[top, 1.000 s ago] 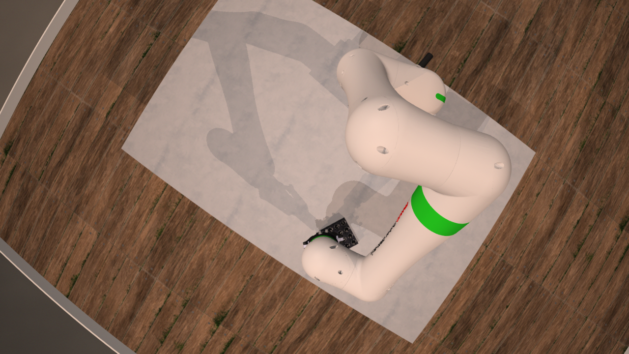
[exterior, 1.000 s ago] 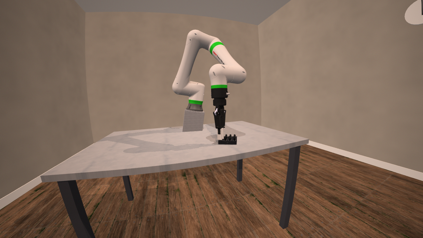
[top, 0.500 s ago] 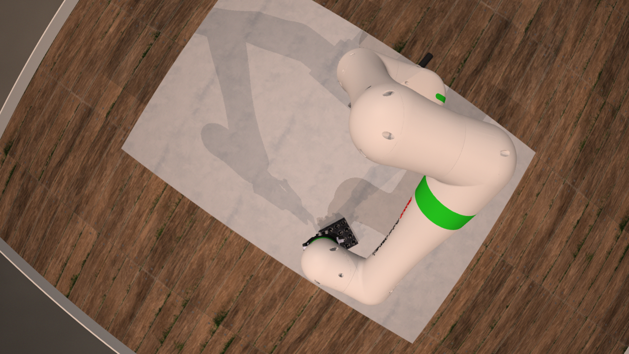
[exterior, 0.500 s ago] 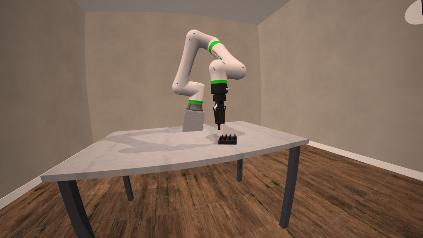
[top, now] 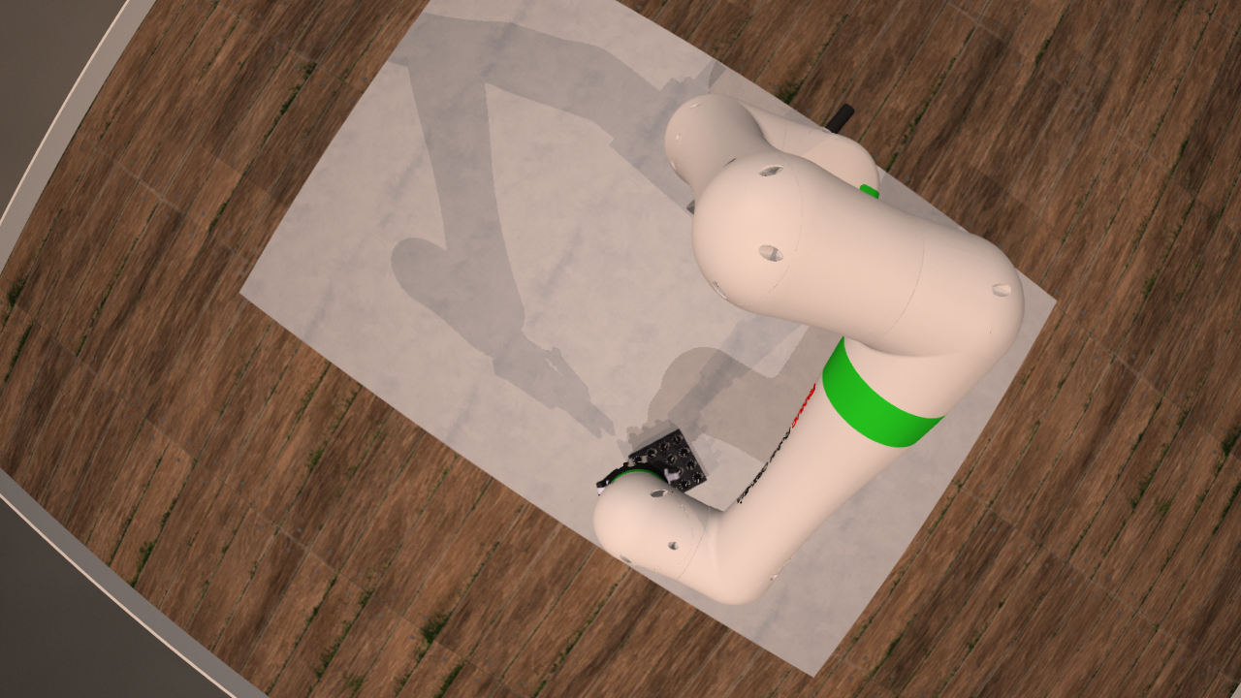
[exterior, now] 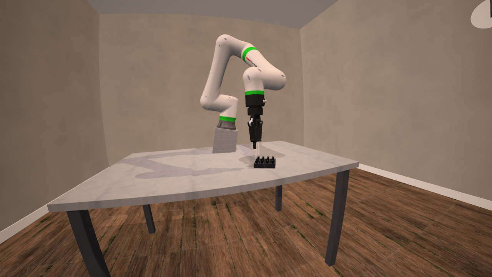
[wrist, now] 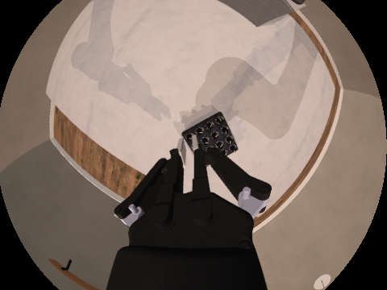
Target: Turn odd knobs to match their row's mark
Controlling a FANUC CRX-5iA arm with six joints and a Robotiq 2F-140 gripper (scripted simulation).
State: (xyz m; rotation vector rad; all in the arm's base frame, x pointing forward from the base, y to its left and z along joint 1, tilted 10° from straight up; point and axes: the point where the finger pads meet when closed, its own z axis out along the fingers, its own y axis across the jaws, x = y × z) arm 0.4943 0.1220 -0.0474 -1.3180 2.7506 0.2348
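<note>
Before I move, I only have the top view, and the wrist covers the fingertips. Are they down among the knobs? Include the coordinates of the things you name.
Observer: No. In the exterior view, the pale fingertips (exterior: 258, 148) point down and end just above the knobs of the knob box (top: 673, 451) (exterior: 264, 165) (wrist: 207, 134).

Operator: Are they pinched together?

Observer: Not quite. The wrist view shows a narrow gap between them, with nothing held in it.

Operator: Which part of the box are they near?

Observer: In the wrist view, one fingertip overlaps the box near its left corner; the other shows just outside that corner.

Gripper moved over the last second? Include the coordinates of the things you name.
Yes, upward: in the exterior view its fingertips were down at the knob box (top: 681, 451) (exterior: 265, 164) (wrist: 214, 134); now the gripper (exterior: 256, 151) (wrist: 189, 142) hangs above it.
</note>
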